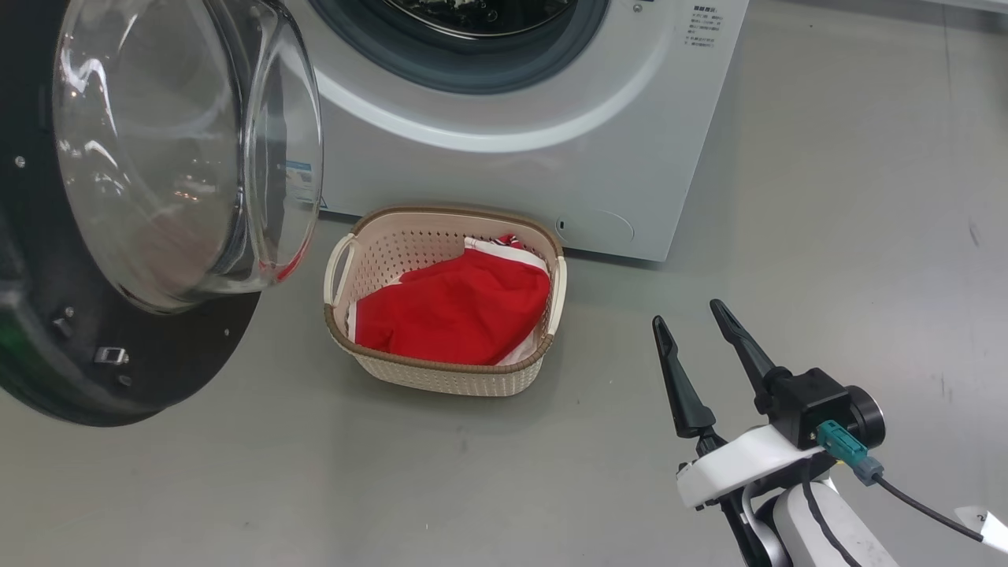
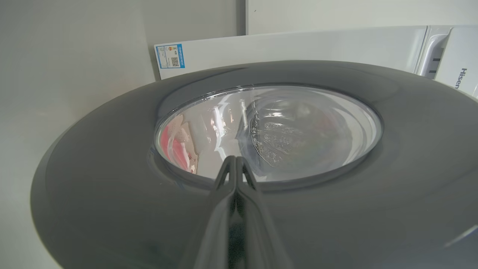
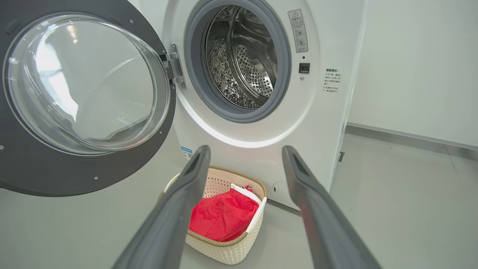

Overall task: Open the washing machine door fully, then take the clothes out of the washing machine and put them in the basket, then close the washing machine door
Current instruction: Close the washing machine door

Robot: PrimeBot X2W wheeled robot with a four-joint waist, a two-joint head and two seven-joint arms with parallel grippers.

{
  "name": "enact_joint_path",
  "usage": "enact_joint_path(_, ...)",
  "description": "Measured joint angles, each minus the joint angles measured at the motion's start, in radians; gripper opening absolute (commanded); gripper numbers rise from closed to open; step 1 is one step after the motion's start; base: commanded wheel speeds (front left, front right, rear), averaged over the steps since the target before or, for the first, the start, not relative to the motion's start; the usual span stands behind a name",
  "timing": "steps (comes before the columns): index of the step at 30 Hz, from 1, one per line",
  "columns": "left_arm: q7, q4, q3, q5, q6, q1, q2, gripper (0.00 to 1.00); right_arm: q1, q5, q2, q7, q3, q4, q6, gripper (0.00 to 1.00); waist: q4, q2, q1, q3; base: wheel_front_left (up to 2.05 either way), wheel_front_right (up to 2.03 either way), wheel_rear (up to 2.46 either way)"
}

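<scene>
Floor right of the basket lay open, and your right claw hung over it with fingers spread wide, holding nothing. The washing machine door stood swung out to the left of the washing machine, its black rim near the basket's left handle. Your left claw was pressed shut, empty, at the door's outer face by the glass. The clothes, a red heap with white trim, lay inside the basket, just before the machine.
</scene>
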Motion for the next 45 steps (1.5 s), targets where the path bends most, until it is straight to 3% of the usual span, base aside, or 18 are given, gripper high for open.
enact_joint_path(9, 0.117, -0.044, -0.035, -0.041, -0.065, 0.052, -0.082, 0.0, 0.014, 0.015, 0.002, 0.0, -0.002, 0.006, 0.0, 1.0, 0.002, 0.0, 0.0, -0.039, 0.0, 0.0, 0.0)
enact_joint_path(26, 0.232, -0.161, -0.077, -0.081, -0.094, 0.136, -0.251, 0.0, 0.035, 0.016, 0.004, 0.0, -0.001, -0.003, 0.0, 1.0, -0.014, 0.0, 0.0, -0.058, 0.0, 0.0, 0.0)
enact_joint_path(34, 0.236, -0.209, -0.079, -0.11, -0.099, 0.166, -0.299, 0.0, 0.036, 0.016, 0.004, -0.001, 0.003, -0.006, 0.0, 1.0, -0.041, 0.0, 0.0, -0.055, 0.0, 0.0, 0.0)
enact_joint_path(45, 0.217, -0.254, -0.09, -0.125, -0.099, 0.204, -0.308, 0.0, 0.039, 0.016, 0.004, -0.002, 0.012, -0.007, 0.0, 1.0, -0.096, 0.0, -0.0001, -0.049, 0.0, 0.0, 0.0)
